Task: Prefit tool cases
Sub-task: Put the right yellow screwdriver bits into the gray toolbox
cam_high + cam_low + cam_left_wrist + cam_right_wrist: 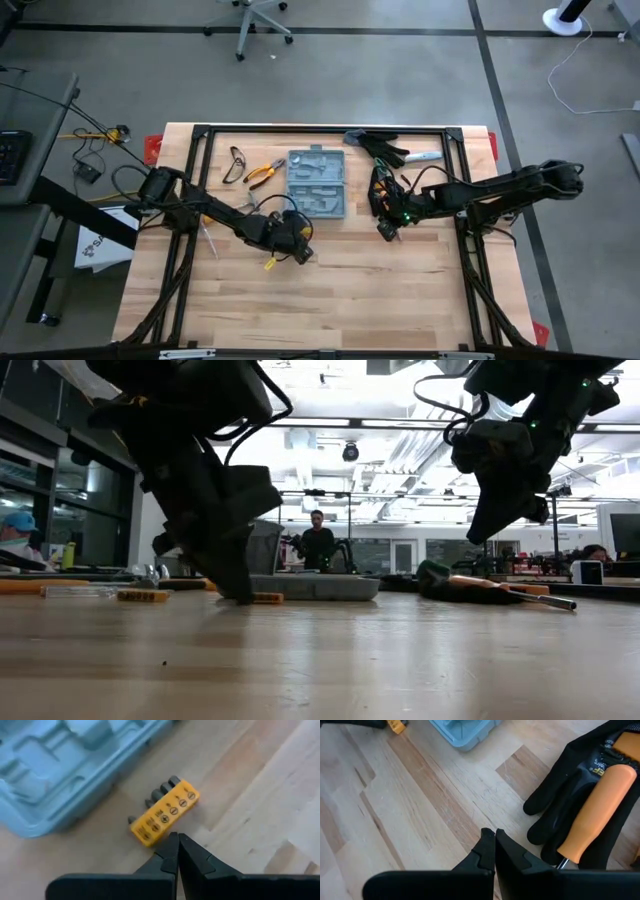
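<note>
The grey-blue tool case (317, 183) lies open and flat on the wooden table, its moulded recesses up; it also shows in the left wrist view (45, 770). A yellow bit holder (165, 812) with several bits lies on the table just off the case's near left corner. My left gripper (176, 839) is shut, slanting down, its tips at the holder's edge and low over the table (238, 596). My right gripper (494, 834) is shut and hangs above the table (492, 528), to the right of the case, beside a black glove (570, 795). My left gripper's shut fingertips (172, 842) stand right against one long edge of the yellow bit holder (159, 836), coming slanting down from above. I cannot tell whether they touch it. The holder lies flat on the table.
An orange-handled screwdriver (597, 815) lies on the black glove by my right gripper. Safety glasses (235, 163) and orange pliers (263, 172) lie left of the case. A pen (425, 156) lies at the far right. A black frame (320, 130) rims the table.
</note>
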{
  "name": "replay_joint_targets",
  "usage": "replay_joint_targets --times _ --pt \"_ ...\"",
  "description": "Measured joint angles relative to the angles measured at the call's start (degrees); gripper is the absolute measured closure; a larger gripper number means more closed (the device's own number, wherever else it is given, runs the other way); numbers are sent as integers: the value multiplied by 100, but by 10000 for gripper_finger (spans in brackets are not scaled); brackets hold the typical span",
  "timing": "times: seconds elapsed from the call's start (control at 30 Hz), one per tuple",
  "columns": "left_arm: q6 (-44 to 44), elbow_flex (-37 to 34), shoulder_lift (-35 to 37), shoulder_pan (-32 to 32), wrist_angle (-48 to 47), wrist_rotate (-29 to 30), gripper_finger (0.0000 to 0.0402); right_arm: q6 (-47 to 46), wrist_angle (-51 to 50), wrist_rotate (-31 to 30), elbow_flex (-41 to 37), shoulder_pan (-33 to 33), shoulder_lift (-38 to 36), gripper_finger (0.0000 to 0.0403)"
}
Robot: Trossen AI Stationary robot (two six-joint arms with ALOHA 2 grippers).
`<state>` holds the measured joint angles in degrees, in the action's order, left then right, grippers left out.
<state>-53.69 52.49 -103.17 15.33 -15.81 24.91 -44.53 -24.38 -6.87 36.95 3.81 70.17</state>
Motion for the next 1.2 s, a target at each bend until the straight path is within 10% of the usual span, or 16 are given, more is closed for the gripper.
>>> replay_joint_targets --times 0.37,0.83,1.2 --pt "419 0 261 35 -72 -328 401 2 7 -72 0 -4 2 403" --pt "3351 5 1142 -551 -188 -810 399 2 83 -226 0 -19 2 403" --pt "5421 7 793 -1433 105 -2657 278 -12 127 -229 0 -251 2 403"
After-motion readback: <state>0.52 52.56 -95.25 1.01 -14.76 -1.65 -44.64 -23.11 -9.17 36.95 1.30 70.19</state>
